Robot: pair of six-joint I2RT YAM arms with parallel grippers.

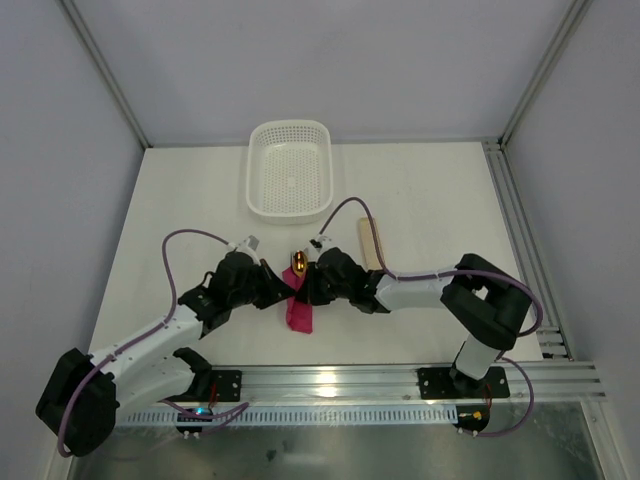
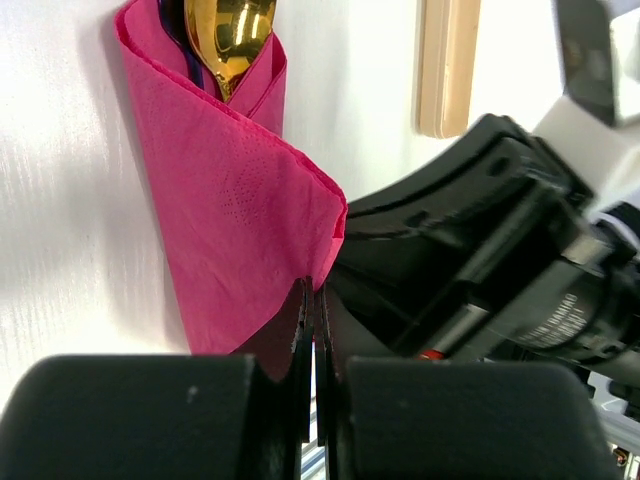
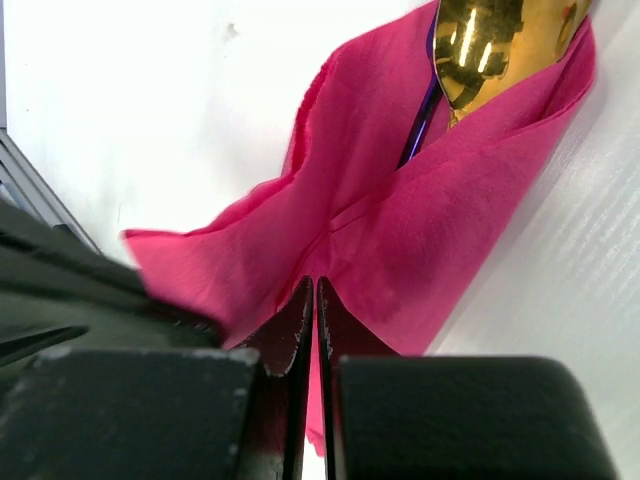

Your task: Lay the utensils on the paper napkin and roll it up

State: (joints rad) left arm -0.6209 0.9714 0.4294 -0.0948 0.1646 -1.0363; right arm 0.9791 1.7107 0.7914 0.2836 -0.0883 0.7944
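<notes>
The magenta paper napkin point(image 1: 298, 314) lies folded around the utensils between my two grippers. The gold spoon head point(image 1: 299, 263) sticks out of its far end, and a darker handle point(image 3: 420, 125) lies beside it inside the fold. In the left wrist view the napkin point(image 2: 230, 200) wraps the gold head point(image 2: 230, 35), and my left gripper point(image 2: 313, 292) is shut on the napkin's near right edge. In the right wrist view my right gripper point(image 3: 315, 288) is shut on a creased fold of the napkin point(image 3: 400, 240) below the gold head point(image 3: 490, 45). Both grippers point(image 1: 283, 290) point(image 1: 314, 288) nearly touch.
A white perforated basket point(image 1: 289, 170) stands at the back. A pale beige strip point(image 1: 371, 243) lies just right of the napkin, behind the right wrist; it also shows in the left wrist view point(image 2: 445, 65). The right arm's black wrist point(image 2: 500, 250) crowds the left gripper's right side.
</notes>
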